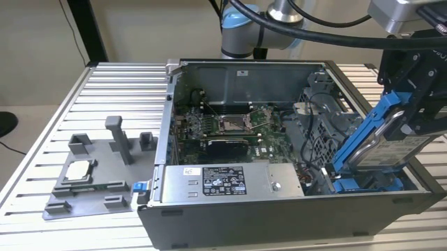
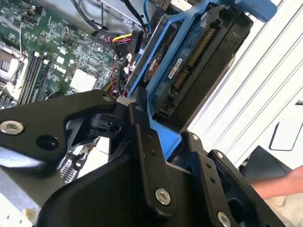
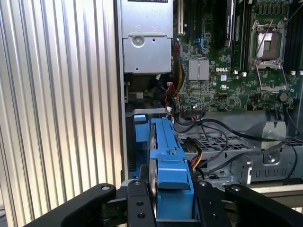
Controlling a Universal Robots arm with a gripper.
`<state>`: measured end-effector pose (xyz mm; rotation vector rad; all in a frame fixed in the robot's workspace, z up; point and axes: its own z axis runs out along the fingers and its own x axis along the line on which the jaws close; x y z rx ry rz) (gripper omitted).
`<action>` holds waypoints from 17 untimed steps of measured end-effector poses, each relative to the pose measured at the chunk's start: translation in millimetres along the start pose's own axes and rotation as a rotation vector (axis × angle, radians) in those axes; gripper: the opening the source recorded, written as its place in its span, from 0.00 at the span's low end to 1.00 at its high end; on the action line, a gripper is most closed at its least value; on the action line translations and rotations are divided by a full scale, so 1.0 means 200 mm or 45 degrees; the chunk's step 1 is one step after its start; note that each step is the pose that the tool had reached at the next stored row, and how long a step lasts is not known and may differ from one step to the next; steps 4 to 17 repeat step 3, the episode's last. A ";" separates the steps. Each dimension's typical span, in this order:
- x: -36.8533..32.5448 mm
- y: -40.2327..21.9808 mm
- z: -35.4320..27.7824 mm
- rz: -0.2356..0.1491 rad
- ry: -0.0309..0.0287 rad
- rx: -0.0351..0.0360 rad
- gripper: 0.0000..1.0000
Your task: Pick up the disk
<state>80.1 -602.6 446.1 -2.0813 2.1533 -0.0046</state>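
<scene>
end effector: clamped tight on the disk's blue carrier, one finger each side, so it can't slip | disk: tilted up on edge at the exterior view's right end of the open PC case, partly out of its bay | case sits on the slatted table

My disk is a silver hard drive in a blue plastic carrier frame, tilted steeply on edge, its lower end still near the bay at the exterior view's right of the open computer case, its top end clamped between my gripper fingers
</scene>
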 end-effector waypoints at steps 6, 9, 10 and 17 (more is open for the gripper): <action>0.000 0.001 0.000 0.000 -0.0001 0.0000 0.00; 0.000 0.001 0.000 0.000 -0.0001 0.0000 0.00; 0.000 0.001 0.000 0.000 -0.0001 0.0000 0.00; 0.000 0.001 0.000 0.000 -0.0001 0.0000 0.00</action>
